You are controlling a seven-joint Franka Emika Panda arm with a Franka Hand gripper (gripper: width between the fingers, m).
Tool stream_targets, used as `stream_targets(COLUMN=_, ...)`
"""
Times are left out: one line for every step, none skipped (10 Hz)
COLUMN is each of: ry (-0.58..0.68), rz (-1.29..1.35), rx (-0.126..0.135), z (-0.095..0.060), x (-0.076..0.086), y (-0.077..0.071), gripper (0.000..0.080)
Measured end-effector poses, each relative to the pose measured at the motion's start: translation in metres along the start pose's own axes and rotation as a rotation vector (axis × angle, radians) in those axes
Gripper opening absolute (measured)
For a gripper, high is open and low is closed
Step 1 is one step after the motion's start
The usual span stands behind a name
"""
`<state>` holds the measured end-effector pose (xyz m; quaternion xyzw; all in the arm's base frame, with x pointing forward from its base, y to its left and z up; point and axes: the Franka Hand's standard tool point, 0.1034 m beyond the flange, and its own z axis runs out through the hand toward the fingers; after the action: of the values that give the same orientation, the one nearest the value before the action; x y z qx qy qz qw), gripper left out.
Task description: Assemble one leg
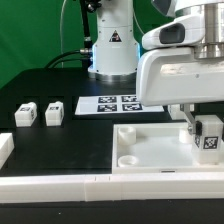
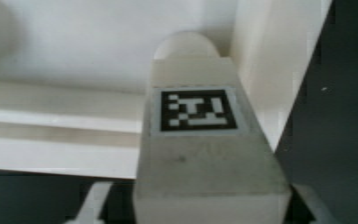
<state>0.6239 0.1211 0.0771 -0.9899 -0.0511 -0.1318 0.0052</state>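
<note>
My gripper (image 1: 206,127) is shut on a leg (image 1: 211,142), a small white block with a black-and-white tag. It holds the leg upright at the right edge of the large white square panel (image 1: 150,150), near a corner on the exterior view's right. I cannot tell whether the leg touches the panel. In the wrist view the leg (image 2: 197,112) fills the middle between my gripper's (image 2: 202,205) two fingers, with the panel (image 2: 51,100) behind it. Two more legs (image 1: 27,113) (image 1: 54,114) lie on the black table at the exterior view's left.
The marker board (image 1: 118,104) lies behind the panel, in front of the robot base (image 1: 112,50). A long white bar (image 1: 60,186) runs along the front edge. Another white part (image 1: 5,148) lies at the far left.
</note>
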Motion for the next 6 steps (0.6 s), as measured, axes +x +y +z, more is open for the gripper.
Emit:
stream_targets(ry=0.0, rz=0.006, rx=0.0, z=0.0, x=0.0, y=0.0, gripper=0.0294)
stream_targets(ry=0.0, rz=0.042, rx=0.0, z=0.0, x=0.0, y=0.001, gripper=0.0294)
stream_targets(ry=-0.003, rz=0.084, rx=0.0, z=0.0, x=0.0, y=0.002, gripper=0.0294)
stream_targets(ry=-0.004, rz=0.181, rx=0.004, z=0.0, x=0.0, y=0.004, gripper=0.0294)
stream_targets(ry=-0.004, rz=0.297, rx=0.007, z=0.0, x=0.0, y=0.007, gripper=0.0294)
stream_targets(ry=-0.005, rz=0.461, rx=0.007, z=0.0, x=-0.001, y=0.011, gripper=0.0294)
